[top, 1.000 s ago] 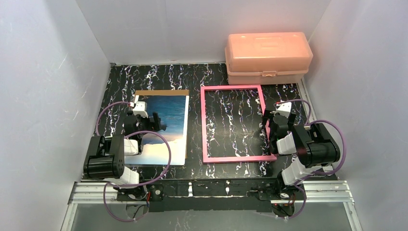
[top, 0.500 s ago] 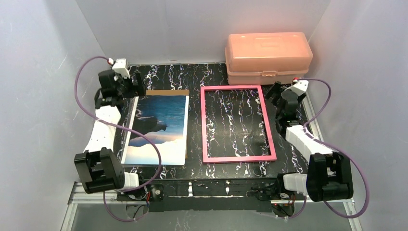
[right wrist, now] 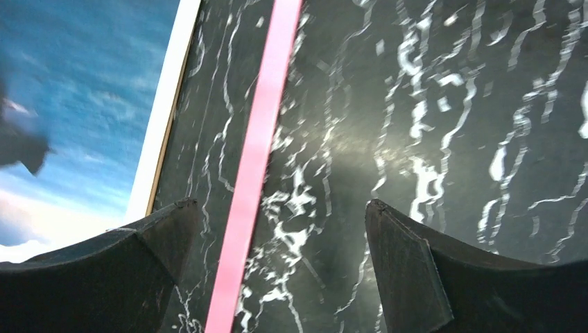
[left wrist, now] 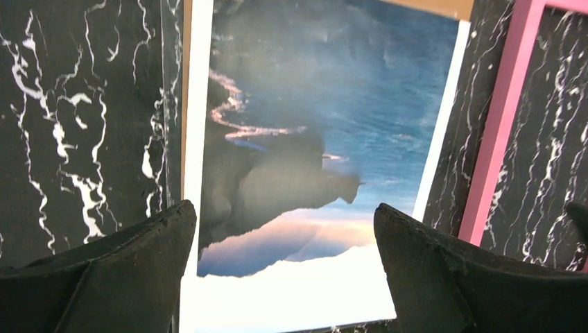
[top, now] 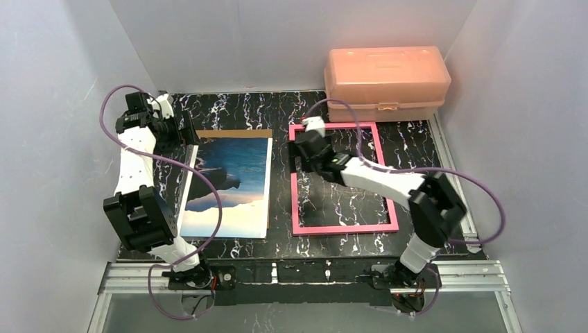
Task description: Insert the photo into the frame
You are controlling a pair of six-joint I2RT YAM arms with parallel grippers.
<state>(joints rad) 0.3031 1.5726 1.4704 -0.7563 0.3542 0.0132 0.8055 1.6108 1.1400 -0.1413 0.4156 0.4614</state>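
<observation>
Smooth photo (top: 239, 159), glossy marbled table (top: 277, 111)

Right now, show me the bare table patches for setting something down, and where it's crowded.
Free: the far strip between the photo and the back wall, left of the box; the near strip before the frame. The lane between photo and frame is narrow, and the right gripper hangs over its far end.

Black marble-look table (top: 277, 111): brown board (top: 232, 132) w/ photo (top: 236, 180) on top at 9 o'clock, pink frame (top: 344, 228) flat at 3, peach box (top: 385, 76) at 1.
</observation>
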